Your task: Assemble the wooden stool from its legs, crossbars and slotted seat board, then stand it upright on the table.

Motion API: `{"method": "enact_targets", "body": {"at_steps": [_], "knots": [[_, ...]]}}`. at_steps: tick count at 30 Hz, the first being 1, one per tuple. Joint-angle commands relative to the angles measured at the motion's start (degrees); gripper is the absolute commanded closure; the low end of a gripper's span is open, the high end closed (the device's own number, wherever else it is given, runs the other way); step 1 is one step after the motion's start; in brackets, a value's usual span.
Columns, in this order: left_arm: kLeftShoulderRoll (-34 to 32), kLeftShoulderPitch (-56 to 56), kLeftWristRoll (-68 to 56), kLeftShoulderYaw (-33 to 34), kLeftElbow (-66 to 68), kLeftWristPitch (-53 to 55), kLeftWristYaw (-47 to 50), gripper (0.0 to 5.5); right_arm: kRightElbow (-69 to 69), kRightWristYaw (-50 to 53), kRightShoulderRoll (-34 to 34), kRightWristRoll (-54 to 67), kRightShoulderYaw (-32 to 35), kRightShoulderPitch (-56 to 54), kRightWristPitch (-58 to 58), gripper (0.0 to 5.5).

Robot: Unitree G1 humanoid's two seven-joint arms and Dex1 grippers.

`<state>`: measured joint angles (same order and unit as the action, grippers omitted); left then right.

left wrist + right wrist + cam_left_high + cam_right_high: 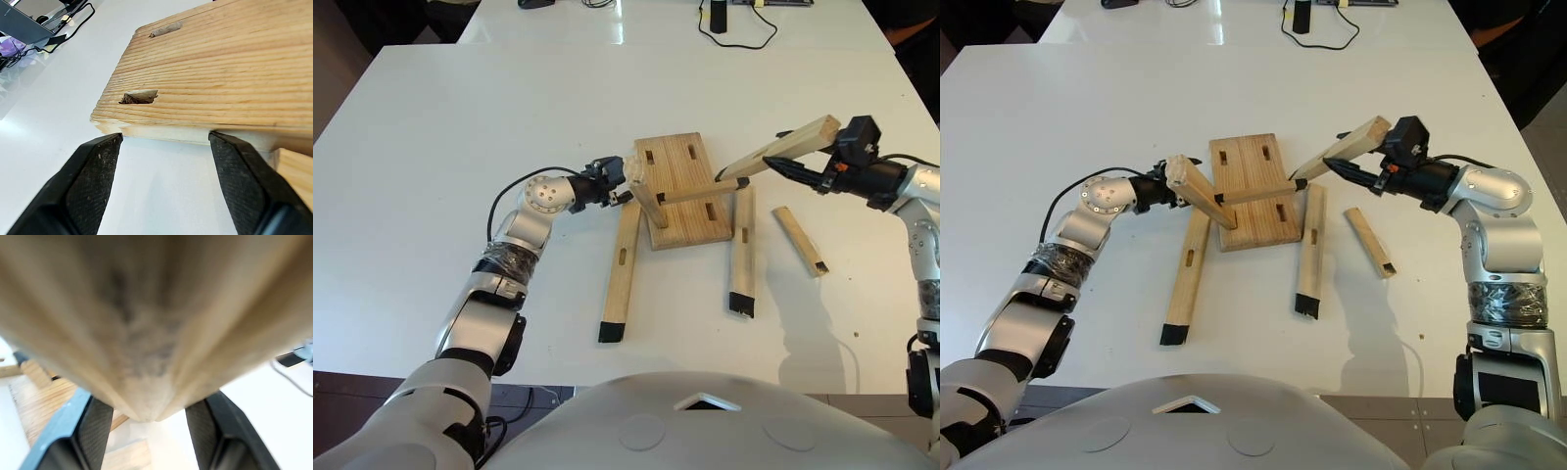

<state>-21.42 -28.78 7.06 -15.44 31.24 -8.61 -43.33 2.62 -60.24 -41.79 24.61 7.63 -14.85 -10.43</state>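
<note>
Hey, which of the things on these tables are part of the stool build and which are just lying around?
Stool job: seat board, crossbar over it, tilted leg at left gripper, raised leg in right gripper, left flat leg, right flat leg, short loose bar.
Lying about: black cable, dark gadget on the far table.

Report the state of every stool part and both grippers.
Seat board: flat on table.
Left gripper: open, beside a tilted leg.
Right gripper: shut on a raised leg.
Crossbar: joined to the tilted leg, right end free.
Left loose leg: lying flat.
Right loose leg: lying flat.
Short bar: lying flat.
</note>
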Motion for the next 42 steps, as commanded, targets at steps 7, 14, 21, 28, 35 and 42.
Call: {"method": "enact_targets", "body": {"at_steps": [7,14,21,28,35,42], "knots": [[1.21,-0.61,0.46,-1.23,0.66,-0.94,-0.83,2.24,-7.05,-5.23,-1.25,0.55,-4.38,5.21,-2.94,3.49],[1.08,-0.34,0.82,-1.65,1.57,-1.62,-0.64,2.24,-11.71,-5.25,-1.42,3.23,-4.34,6.7,-5.74,3.49],[-0.53,-0.24,0.13,-0.82,1.03,-1.7,-1.56,2.24,-15.36,-5.03,-2.61,6.24,-2.49,7.94,-8.61,3.49],[-1.81,-0.81,-0.63,0.84,1.02,-1.15,-1.19,2.24,-13.28,-3.77,-2.82,6.74,0.4,8.07,-8.88,3.5],[-2.42,-0.33,-0.89,1.91,-0.03,-0.76,-1.34,2.24,-10.22,-3.11,-2.61,7.82,3.22,11.65,-10.69,3.5],[-3.71,1.01,-1.65,3.21,-2.26,0.28,-1.72,2.24,-7.41,-4.6,-5.04,4.77,2.7,15.36,-7.62,3.5]]}}
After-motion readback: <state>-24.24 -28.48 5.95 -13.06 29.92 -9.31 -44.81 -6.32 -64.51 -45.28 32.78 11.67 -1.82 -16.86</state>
